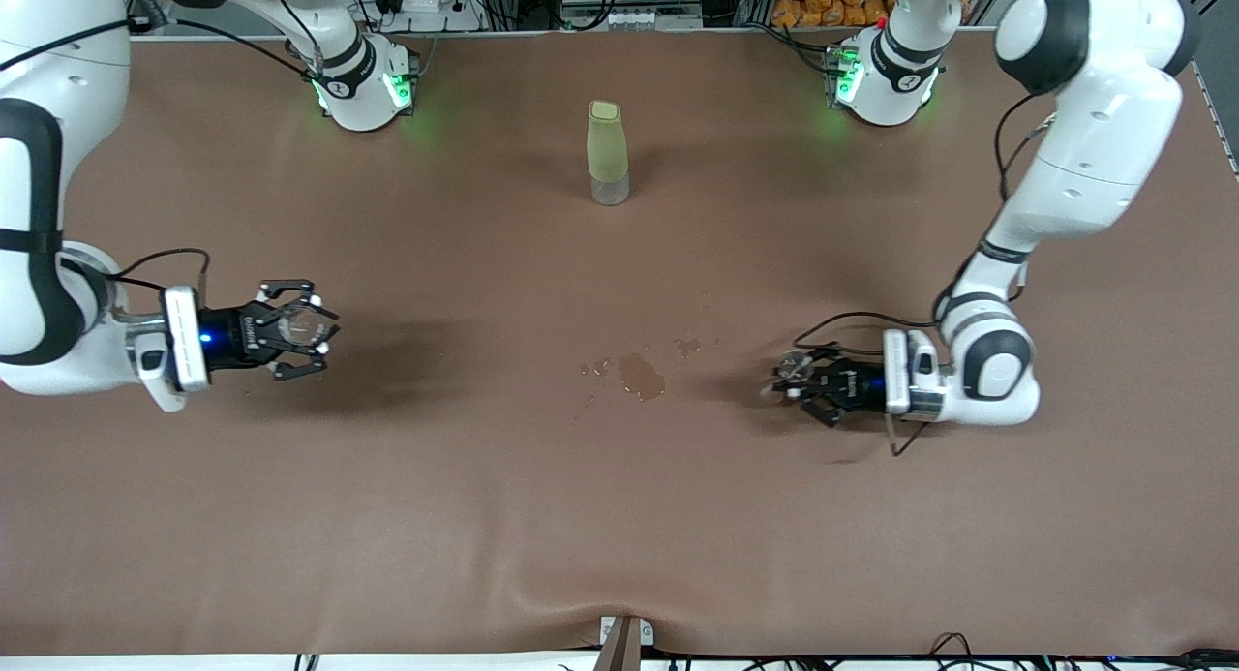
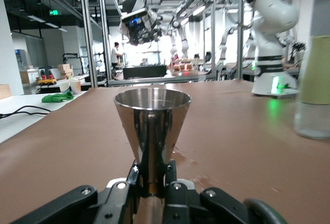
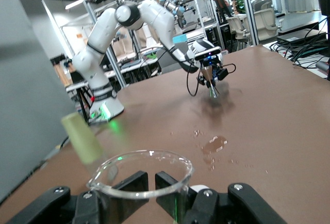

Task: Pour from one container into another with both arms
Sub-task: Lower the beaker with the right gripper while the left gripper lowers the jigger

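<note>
A clear glass beaker (image 1: 303, 324) with a pouring lip is held in my right gripper (image 1: 300, 330), up in the air over the right arm's end of the table. In the right wrist view the beaker (image 3: 142, 175) looks empty, with the right gripper (image 3: 152, 182) shut on it. My left gripper (image 1: 799, 381) is shut on a shiny steel cone-shaped cup (image 1: 796, 369), low over the table toward the left arm's end. The cup (image 2: 151, 126) stands upright in the left gripper (image 2: 151, 175); what it holds is hidden.
A tall bottle (image 1: 608, 153) with a yellow-green sleeve and clear base stands mid-table, farther from the front camera than both grippers. A small wet spill (image 1: 641, 376) lies on the brown table cover (image 1: 619, 516) between the two grippers. Cables trail from each wrist.
</note>
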